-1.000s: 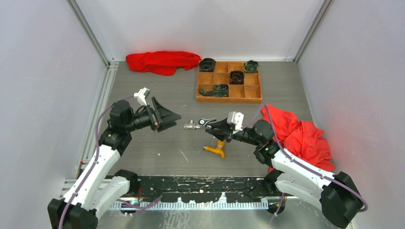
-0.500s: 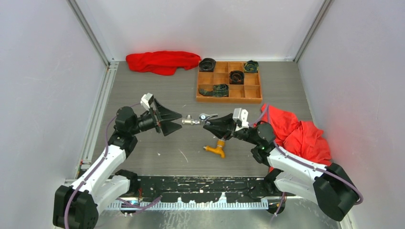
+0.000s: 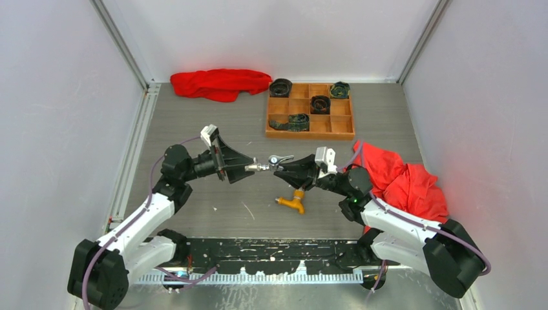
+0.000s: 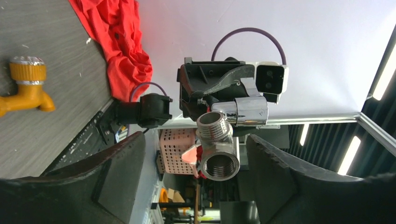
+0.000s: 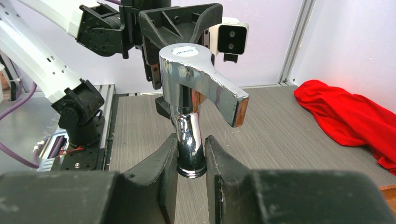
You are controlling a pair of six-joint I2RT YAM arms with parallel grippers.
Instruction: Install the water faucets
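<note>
R claw (image 5: 191, 161) clamped on silver faucet (image 5: 198, 88) by stem. L claw (image 4: 198, 177) open, 2 fingers (image 4: 121, 172) either side of its threaded end, no contact. On surface (image 3: 213, 129) below R claw: orange faucet (image 3: 292, 201).

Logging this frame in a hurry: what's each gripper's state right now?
Left gripper: open, fingers flanking the shiny silver metal faucet without touching it.
Right gripper: shut on that faucet.

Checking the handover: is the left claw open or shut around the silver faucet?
Open. The left claw has its fingers clear either side of the silver faucet, which the right claw grips.
</note>
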